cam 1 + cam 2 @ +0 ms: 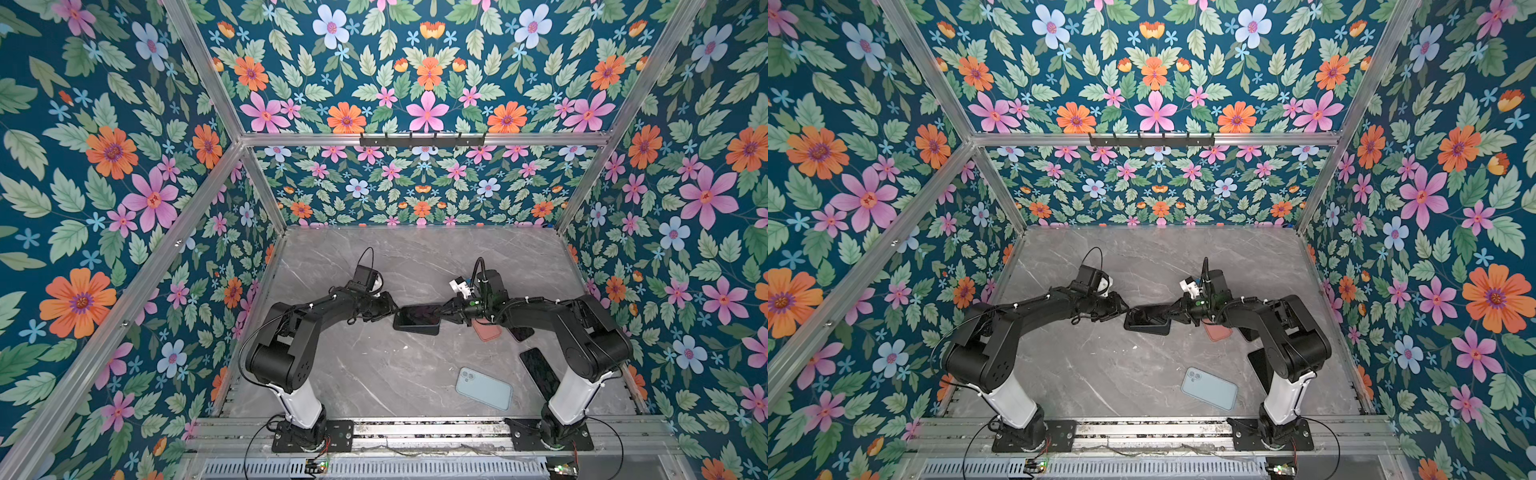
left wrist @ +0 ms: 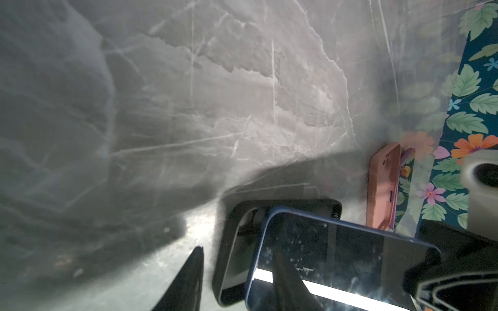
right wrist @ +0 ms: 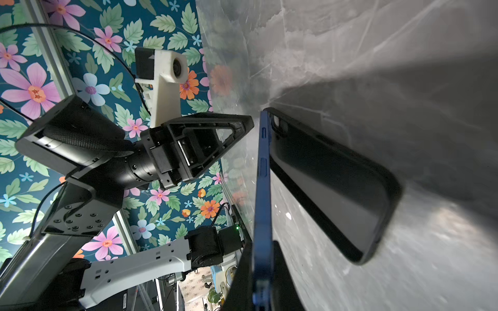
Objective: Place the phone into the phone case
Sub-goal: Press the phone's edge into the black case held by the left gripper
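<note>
**Phone held over case, not seated**

Right pincer [image 1: 446,313] is clenched on one end of the blue-edged phone [image 1: 417,314], at the centre of both top views. The phone hangs tilted over the black phone case [image 1: 415,329], which lies open side up on the marble surface [image 1: 374,365]. In the right wrist view the phone's free end meets the camera-cutout end of the case, while the gripped end stands clear of it. I cannot tell whether that corner is seated.

Left pincer [image 1: 392,309] sits just beside the free end, released. Its fingers stand apart and grasp nothing.

Also on the surface, lower right of the top views:
- a pink case [image 1: 486,330]
- a light blue case [image 1: 484,388]
- a dark phone [image 1: 538,370]
</note>
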`<state>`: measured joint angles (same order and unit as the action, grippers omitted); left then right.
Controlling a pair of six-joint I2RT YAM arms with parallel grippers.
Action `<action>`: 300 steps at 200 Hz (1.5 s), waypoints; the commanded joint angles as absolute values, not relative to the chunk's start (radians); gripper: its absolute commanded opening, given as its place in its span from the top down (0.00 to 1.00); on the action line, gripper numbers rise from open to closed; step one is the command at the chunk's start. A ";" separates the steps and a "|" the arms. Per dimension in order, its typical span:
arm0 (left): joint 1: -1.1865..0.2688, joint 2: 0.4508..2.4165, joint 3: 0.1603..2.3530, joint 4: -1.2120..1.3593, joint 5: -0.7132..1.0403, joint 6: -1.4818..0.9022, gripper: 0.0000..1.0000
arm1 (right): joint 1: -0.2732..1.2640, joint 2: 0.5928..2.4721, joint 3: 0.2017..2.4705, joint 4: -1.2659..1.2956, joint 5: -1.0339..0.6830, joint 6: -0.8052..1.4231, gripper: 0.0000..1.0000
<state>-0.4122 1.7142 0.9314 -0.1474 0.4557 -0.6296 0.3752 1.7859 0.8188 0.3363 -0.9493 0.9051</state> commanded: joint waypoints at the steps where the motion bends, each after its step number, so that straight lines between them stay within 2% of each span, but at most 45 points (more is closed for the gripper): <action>1: -0.413 1.718 0.923 -0.106 0.486 -0.653 0.56 | 0.376 1.797 0.824 0.347 -0.985 0.877 1.00; 146: -0.413 1.749 0.875 -0.034 0.534 -0.675 0.56 | 0.375 1.922 0.877 0.200 -0.989 0.803 1.00; 300: -0.422 1.698 0.799 0.018 0.546 -0.710 0.57 | 0.425 1.991 0.902 0.134 -0.899 0.800 1.00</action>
<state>-0.4129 1.7023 0.8059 0.0147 0.5205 -0.7006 0.4076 1.9709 0.9051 0.2661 -1.0199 0.7830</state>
